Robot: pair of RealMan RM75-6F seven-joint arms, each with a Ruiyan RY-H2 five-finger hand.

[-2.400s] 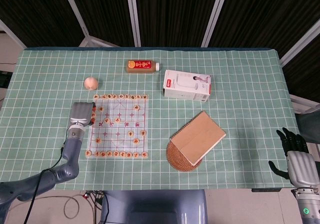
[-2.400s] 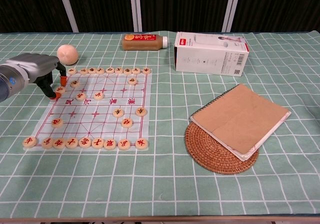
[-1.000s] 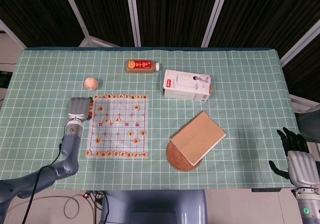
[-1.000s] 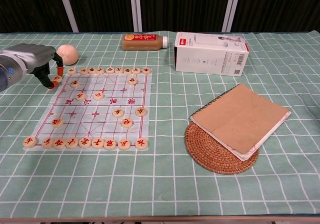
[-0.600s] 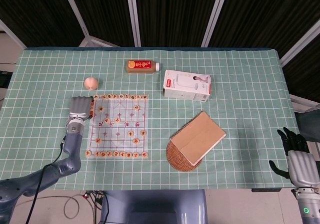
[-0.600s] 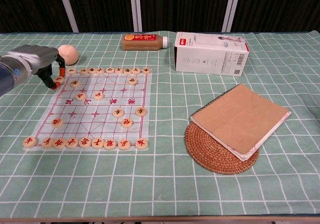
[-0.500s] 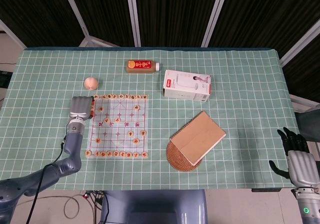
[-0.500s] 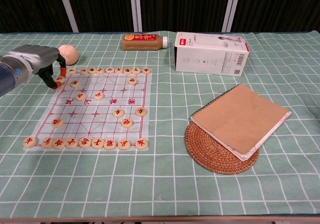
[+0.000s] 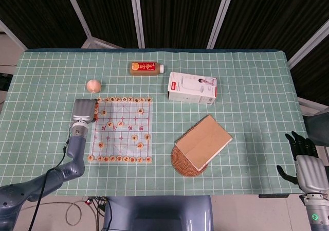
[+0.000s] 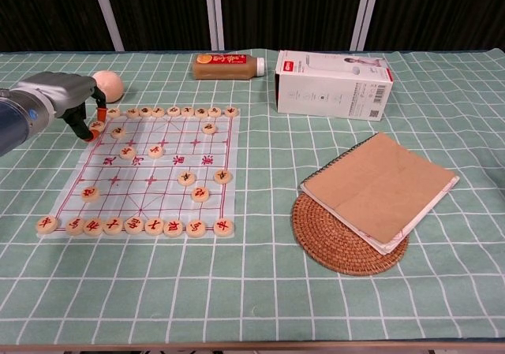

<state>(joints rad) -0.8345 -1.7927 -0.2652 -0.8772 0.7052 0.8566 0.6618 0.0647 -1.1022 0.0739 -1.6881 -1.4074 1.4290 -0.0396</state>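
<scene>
A clear Chinese chess board [image 9: 122, 130] [image 10: 150, 173] lies left of the middle, with round wooden pieces in rows along its near and far edges and several scattered between. My left hand [image 9: 84, 110] [image 10: 59, 94] hovers at the board's far left corner and pinches one chess piece [image 10: 97, 125] between its fingertips, low over the board's left edge. A peach-coloured ball [image 9: 93, 85] [image 10: 106, 86] sits just beyond that hand. My right hand [image 9: 306, 161] hangs off the table's near right corner, fingers apart and holding nothing; only the head view shows it.
An orange-labelled bottle [image 9: 146, 67] [image 10: 229, 66] lies on its side at the far middle. A white box [image 9: 192, 87] [image 10: 333, 84] lies to its right. A brown notebook [image 9: 204, 141] [image 10: 380, 190] rests partly on a woven coaster [image 9: 182, 165] [image 10: 331, 247].
My left hand carried the pinched piece along the board's left edge toward the far corner, then shifted slightly right. The right hand has not moved.
</scene>
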